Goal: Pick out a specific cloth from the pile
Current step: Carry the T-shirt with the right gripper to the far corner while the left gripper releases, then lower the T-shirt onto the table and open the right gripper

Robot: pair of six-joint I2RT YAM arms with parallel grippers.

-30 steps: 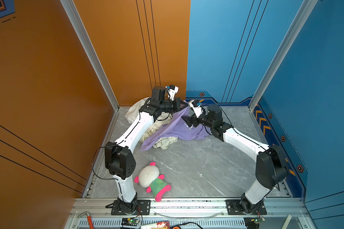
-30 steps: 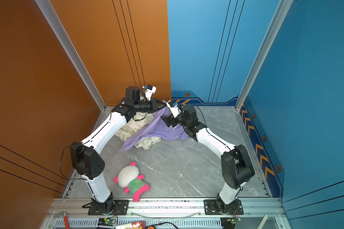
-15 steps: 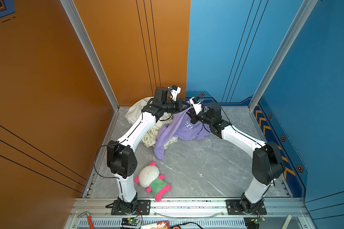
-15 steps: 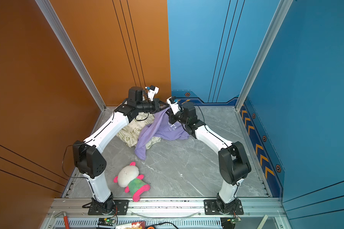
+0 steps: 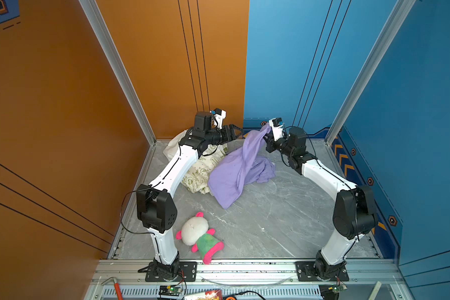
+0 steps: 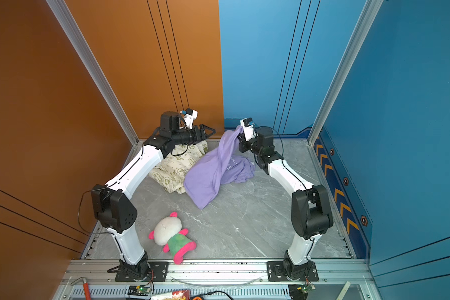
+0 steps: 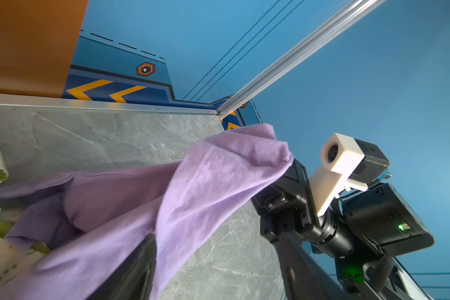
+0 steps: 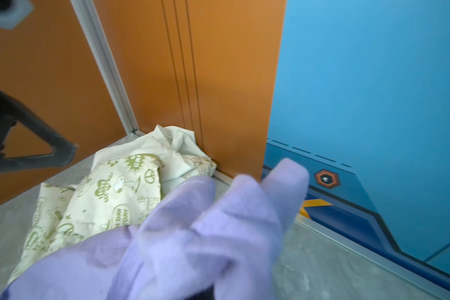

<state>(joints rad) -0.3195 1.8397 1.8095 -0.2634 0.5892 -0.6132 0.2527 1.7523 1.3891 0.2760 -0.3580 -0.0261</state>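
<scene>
Right gripper (image 5: 266, 135) clamps the lavender T-shirt (image 5: 234, 171), lifting one end.
Left gripper (image 5: 238, 131) hangs open beside it, above the pile (image 5: 200, 171).

Open floor (image 5: 265, 220) lies between the arms; the pile (image 5: 200, 171) and draped cloth (image 5: 234, 174) fill the back, a plush toy (image 5: 198, 233) blocks front left

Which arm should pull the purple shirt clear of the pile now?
Right. The right gripper is shut on the purple shirt, a corner lifted. The left gripper is open and empty, above the pile.
</scene>
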